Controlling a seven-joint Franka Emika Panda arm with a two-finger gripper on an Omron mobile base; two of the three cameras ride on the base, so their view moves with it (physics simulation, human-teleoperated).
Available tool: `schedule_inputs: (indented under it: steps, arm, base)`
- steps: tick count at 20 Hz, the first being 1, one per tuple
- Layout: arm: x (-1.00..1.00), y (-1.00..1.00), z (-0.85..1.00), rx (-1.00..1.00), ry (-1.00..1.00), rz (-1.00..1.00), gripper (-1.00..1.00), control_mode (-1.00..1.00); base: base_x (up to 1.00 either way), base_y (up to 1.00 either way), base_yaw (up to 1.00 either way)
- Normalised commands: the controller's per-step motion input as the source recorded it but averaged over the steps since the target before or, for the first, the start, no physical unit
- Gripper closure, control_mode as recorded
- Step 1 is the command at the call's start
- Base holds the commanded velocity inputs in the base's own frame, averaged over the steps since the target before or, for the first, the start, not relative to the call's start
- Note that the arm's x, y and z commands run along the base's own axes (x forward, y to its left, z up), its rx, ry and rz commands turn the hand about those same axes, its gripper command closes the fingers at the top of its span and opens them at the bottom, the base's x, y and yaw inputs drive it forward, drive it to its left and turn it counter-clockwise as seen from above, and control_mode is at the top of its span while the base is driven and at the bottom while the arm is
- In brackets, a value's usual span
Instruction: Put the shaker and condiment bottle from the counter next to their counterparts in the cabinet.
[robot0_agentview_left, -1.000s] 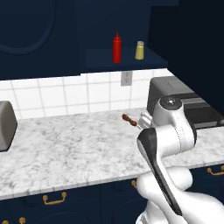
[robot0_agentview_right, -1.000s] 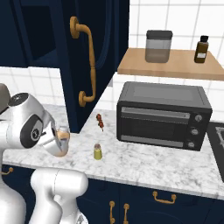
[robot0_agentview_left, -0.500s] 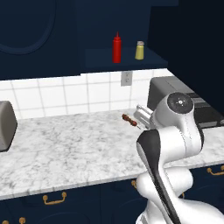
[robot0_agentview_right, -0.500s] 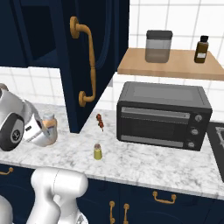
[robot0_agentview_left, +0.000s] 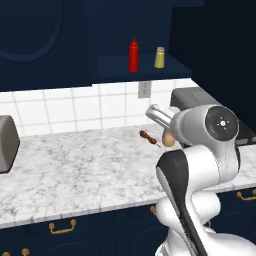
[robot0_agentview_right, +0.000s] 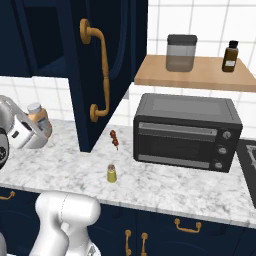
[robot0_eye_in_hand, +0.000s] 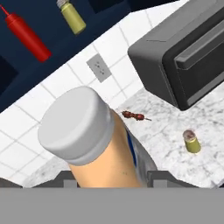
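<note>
My pincer (robot0_eye_in_hand: 111, 181) is pinching the bottle (robot0_eye_in_hand: 98, 144), its fingers pressed on either side of the orange-tan body just below the pale cap, and the bottle hangs clear above the surface (robot0_agentview_left: 75, 170). Below and off to one side of the pincer, the shaker (robot0_agentview_right: 112, 173) stands upright on the marble, near a small skewer (robot0_agentview_right: 115, 139) and the oven (robot0_agentview_right: 186, 131). Well above the pincer, in the cabinet (robot0_agentview_left: 140, 67) nook, stand the red bottle (robot0_agentview_left: 133, 55) and yellow shaker (robot0_agentview_left: 159, 58).
</note>
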Motion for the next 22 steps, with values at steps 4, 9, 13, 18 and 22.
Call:
schedule_inputs:
  steps: [4,9,13,18,22]
  arm:
    - [0.00,0.21,0.59,0.00,-0.03,0.15,1.00,-1.00]
    - [0.00,0.08,0.86,0.00,-0.10,0.08,1.00,-1.00]
    - [0.02,0.00,0.72,0.00,-0.05,0.07,1.00,-1.00]
    - [0.23,0.00,0.32,0.00,-0.01,0.03,1.00,-1.00]
    - [0.19,0.03,0.44,0.00,-0.06,0.01,1.00,-1.00]
  base:
    - [0.00,0.00,0.00]
    - [0.00,0.00,0.00]
    - [0.00,0.00,0.00]
    - [0.00,0.00,0.00]
    - [0.00,0.00,0.00]
